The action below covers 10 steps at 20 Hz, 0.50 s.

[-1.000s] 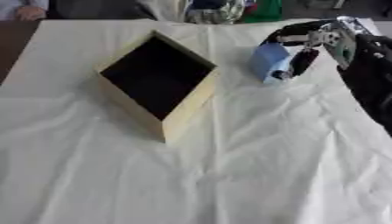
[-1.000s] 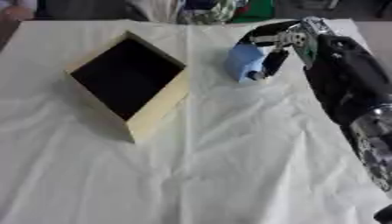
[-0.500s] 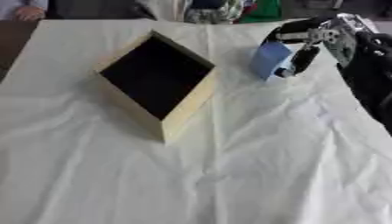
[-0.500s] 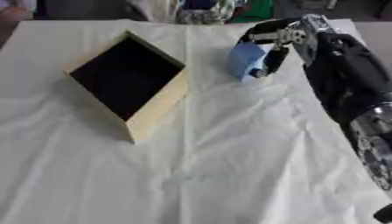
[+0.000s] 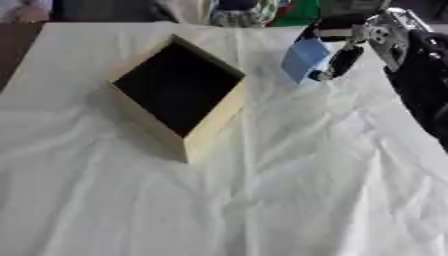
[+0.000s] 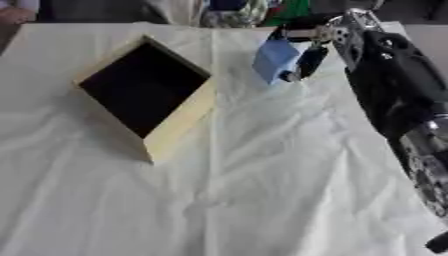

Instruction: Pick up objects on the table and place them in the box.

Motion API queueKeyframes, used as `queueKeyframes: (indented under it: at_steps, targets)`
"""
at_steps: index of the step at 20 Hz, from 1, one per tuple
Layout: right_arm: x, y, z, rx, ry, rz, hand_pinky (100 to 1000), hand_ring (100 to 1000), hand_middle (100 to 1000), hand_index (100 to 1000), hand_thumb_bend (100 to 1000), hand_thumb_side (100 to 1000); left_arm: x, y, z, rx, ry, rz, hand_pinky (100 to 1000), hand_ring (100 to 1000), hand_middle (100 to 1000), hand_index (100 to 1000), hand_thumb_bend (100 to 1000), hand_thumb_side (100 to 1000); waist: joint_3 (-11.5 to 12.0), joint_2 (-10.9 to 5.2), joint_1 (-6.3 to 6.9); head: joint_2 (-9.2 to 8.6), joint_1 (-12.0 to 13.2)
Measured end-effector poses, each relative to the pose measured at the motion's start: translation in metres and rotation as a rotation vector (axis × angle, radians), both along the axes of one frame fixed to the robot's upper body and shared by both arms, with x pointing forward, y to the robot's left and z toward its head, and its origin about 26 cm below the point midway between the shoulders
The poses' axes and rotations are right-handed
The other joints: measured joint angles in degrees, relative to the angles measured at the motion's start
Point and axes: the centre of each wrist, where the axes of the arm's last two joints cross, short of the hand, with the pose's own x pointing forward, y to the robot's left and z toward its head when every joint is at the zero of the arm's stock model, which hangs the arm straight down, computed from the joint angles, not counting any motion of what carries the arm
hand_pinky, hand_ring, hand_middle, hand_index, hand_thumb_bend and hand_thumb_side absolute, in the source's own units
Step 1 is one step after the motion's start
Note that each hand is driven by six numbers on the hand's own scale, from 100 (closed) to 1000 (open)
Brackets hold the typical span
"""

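Observation:
A light blue block hangs above the white cloth at the upper right, pinched between the thumb and fingers of my right hand. My right arm reaches in from the right edge. The pale wooden box, open on top and dark inside, stands turned like a diamond left of the block, a short gap away. I see nothing lying inside it. My left hand shows in neither view.
A white, wrinkled cloth covers the table. At the far edge lie some coloured things that I cannot make out. The dark table edge shows at the upper left.
My right hand has lifted the blue block slightly up and towards the far edge. The box has not moved.

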Motion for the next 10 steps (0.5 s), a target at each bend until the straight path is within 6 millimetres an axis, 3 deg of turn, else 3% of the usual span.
queueKeyframes:
  at_steps: [10]
  targets:
    - [-0.001, 0.024, 0.023, 0.116, -0.031, 0.058, 860, 829, 620, 627, 100, 174, 0.0, 0.0, 0.0, 0.001, 0.004, -0.001, 683, 593, 625, 745, 213, 100, 0.02, -1.32, -0.21, 0.66, -0.05]
